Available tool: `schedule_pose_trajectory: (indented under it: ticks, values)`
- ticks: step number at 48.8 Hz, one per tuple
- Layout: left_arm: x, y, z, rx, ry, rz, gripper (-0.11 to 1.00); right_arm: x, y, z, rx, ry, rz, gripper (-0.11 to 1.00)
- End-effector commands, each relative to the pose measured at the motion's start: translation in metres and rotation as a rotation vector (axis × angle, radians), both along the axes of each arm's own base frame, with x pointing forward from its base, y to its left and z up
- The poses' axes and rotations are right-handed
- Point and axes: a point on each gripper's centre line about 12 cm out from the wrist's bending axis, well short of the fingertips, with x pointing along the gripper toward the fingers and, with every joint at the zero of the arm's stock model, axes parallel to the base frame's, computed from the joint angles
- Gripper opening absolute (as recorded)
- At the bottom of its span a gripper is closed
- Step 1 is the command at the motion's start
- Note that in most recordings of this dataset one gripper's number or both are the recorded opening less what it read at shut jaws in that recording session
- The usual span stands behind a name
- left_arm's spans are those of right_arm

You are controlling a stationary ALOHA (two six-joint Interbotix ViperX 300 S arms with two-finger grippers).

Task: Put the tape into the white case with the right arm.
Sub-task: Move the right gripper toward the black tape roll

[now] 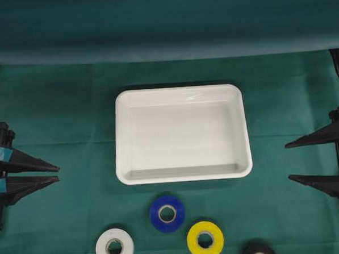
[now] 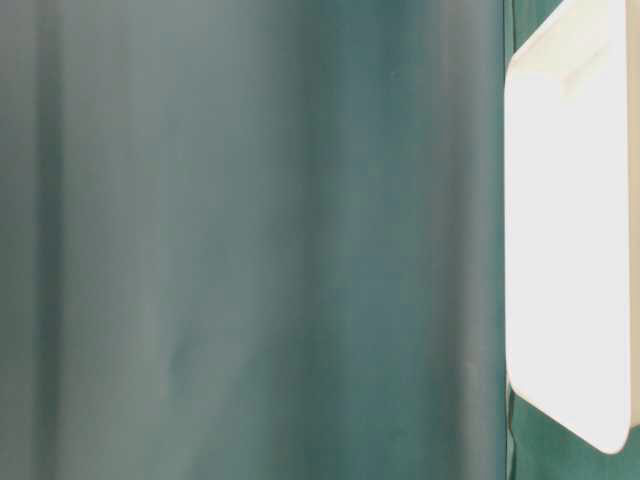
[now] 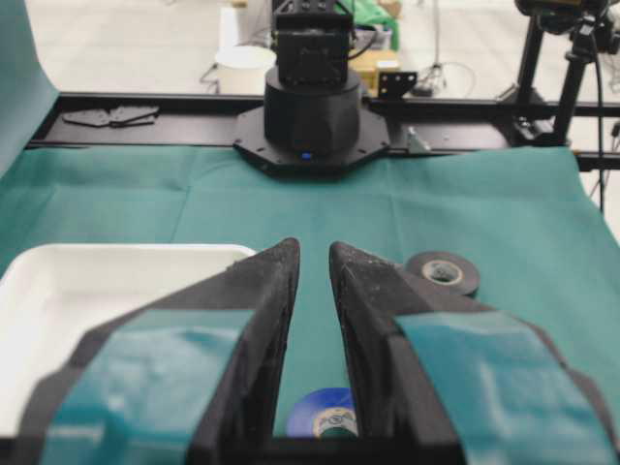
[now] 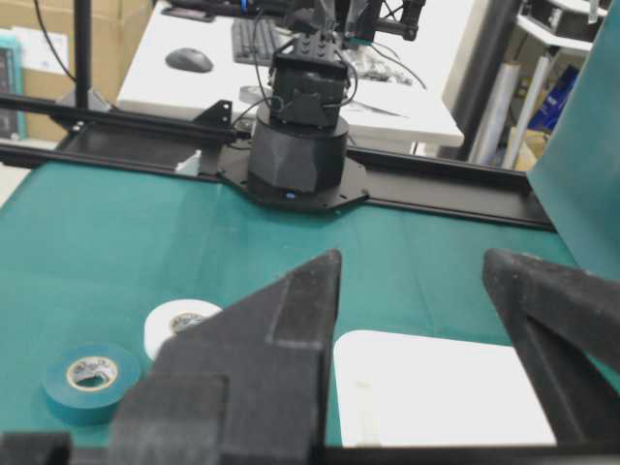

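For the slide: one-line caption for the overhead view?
Empty white case on green cloth, tape rolls below, both arms parked.

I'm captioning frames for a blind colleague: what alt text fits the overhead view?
An empty white case sits mid-table on green cloth, with tape rolls in front. The left gripper and right gripper flank it, holding nothing.

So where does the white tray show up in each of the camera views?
Overhead: the white tray sits mid-table, empty, above the tape rolls.
Table-level: a bright white slab at the right edge, seen close up.
Left wrist: lower left, beside the left gripper.
Right wrist: bottom centre-right, behind the right gripper.
Shared landmark: the green cloth under it.
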Motion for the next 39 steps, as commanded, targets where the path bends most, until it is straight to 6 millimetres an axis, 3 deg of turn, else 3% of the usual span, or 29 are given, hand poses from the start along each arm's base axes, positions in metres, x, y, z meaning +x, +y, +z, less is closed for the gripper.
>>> schedule_pose_trajectory:
  ticks: [1, 3, 8, 14, 39]
  values:
    - [-0.002, 0.001, -0.005, -0.013, 0.002, 0.008, 0.24, 0.001, 0.000, -0.001, 0.008, 0.002, 0.000, 0.24]
    - [-0.004, 0.001, -0.006, -0.012, 0.002, 0.008, 0.22, 0.000, -0.001, -0.003, 0.006, 0.008, -0.002, 0.22]
    - [-0.010, 0.001, -0.013, -0.012, 0.005, 0.008, 0.03, -0.001, 0.000, -0.007, 0.005, 0.017, -0.001, 0.02]
    - [-0.018, 0.001, -0.021, -0.015, 0.006, 0.008, 0.00, -0.001, 0.000, -0.010, 0.006, 0.028, -0.001, -0.09]
    - [-0.056, 0.000, -0.082, -0.025, 0.256, 0.002, 0.00, -0.014, 0.000, -0.049, 0.071, 0.181, -0.003, -0.10]
